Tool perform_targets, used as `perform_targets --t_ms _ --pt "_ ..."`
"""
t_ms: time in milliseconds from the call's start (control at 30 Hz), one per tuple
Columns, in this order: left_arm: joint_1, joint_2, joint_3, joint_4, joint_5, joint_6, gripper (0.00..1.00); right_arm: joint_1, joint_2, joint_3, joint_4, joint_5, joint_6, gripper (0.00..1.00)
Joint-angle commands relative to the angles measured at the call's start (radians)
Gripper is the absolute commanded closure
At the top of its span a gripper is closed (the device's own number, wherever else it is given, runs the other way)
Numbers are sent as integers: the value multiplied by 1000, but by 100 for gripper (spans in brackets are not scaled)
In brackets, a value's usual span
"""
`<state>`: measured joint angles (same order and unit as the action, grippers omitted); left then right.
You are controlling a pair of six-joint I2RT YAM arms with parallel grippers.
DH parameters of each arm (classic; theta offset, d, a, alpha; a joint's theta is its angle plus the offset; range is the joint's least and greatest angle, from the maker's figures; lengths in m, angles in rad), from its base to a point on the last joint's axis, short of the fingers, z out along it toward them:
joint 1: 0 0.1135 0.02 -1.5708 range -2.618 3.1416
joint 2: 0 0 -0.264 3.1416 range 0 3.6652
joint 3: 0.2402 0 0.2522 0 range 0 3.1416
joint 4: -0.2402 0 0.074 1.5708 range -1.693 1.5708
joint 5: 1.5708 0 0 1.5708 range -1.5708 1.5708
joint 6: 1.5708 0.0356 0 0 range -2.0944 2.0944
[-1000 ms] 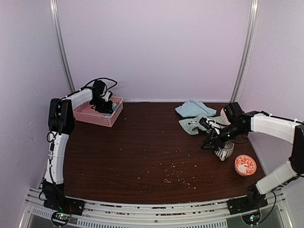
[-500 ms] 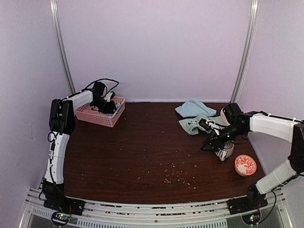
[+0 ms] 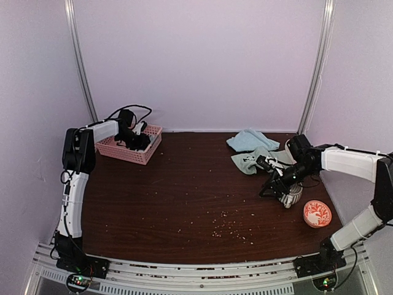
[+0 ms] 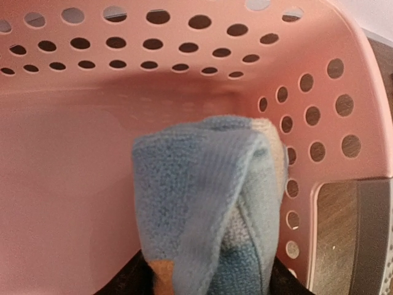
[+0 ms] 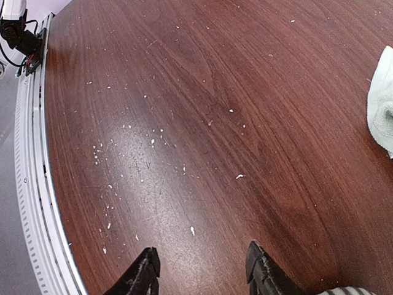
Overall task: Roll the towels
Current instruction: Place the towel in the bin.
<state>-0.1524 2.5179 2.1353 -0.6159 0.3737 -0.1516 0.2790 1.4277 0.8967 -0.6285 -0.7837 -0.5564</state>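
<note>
Lilac walls [image 3: 202,61] close in a dark brown table [image 3: 184,184] strewn with pale crumbs [image 3: 224,224], as I watch both arms at work from the overhead camera.

At far left, the left gripper [image 3: 136,140] reaches down into a pink basket [image 3: 116,147] standing by the back wall. From the left wrist camera, a spotted blue towel [image 4: 202,203], rolled into a thick bundle with an orange patch at its lower edge, lies on the basket floor against the perforated right wall. Only the dark tips of the fingers [image 4: 126,286] show at the bottom of that view, one on each side of the roll, and I cannot tell whether they press it or stand clear of it.

At right, the right gripper [image 3: 273,187] hangs low over the table, just beside a striped white object [image 3: 290,196]. Its fingers [image 5: 146,270] stand spread, with nothing but bare wood and crumbs between them. A red-and-white bowl [image 3: 317,213] sits near that object, toward the front.

Two more towels lie unrolled behind the right arm: a light blue towel [image 3: 245,140] near the back wall and a sage green towel [image 3: 252,161] with a small dark mark, touching it on the near side.
</note>
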Motion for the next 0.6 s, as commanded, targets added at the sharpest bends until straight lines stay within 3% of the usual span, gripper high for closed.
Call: perform_targets --t_ms 0,567 --pt "7 -85 -34 38 -59 30 41 -1 9 23 -17 13 -19 51" --pt "8 -165 -83 64 -9 49 29 0 39 34 -31 11 -31 51"
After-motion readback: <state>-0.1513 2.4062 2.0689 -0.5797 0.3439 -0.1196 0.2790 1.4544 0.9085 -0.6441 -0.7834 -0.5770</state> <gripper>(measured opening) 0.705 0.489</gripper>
